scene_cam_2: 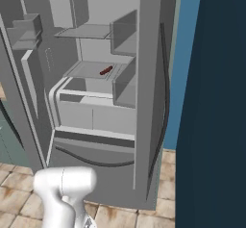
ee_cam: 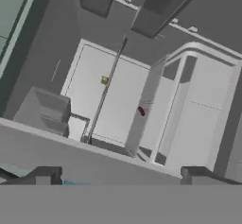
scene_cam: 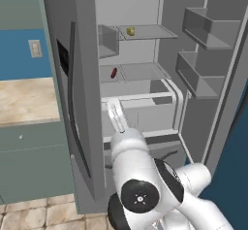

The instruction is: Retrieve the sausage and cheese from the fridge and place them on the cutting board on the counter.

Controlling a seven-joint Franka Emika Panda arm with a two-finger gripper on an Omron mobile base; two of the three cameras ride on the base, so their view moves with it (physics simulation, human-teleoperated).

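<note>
**Fridge stands open, sausage and cheese still on their shelves**

Nearest us, in the hand view, the gripper (ee_cam: 118, 178) shows its two dark finger tips at 7 and 5 o'clock, spread wide with nothing between them; we judge it fully open and empty. In the left base view the white arm rises from 5 o'clock toward the middle of the open fridge (scene_cam: 77, 103), well short of the shelves.

Farther in, the sausage (scene_cam: 113, 73) lies on the middle shelf, a thin dark red link, at about 11 o'clock from the frame's centre; the right base view shows it on the same shelf, apart from the shelf edge. Above and behind it, the cheese (scene_cam: 130, 31) sits on the upper shelf, a small yellow lump at 12 o'clock. The hand view shows both as small specks, well apart from the fingers.

At 9 o'clock in the left base view, a stretch of the beige counter (scene_cam: 26, 100) lies beside the fridge.

We judge the task barely begun: the doors are open, but neither item has been grasped or carried to the cutting board.

We read no brand, label or writing anywhere.
</note>
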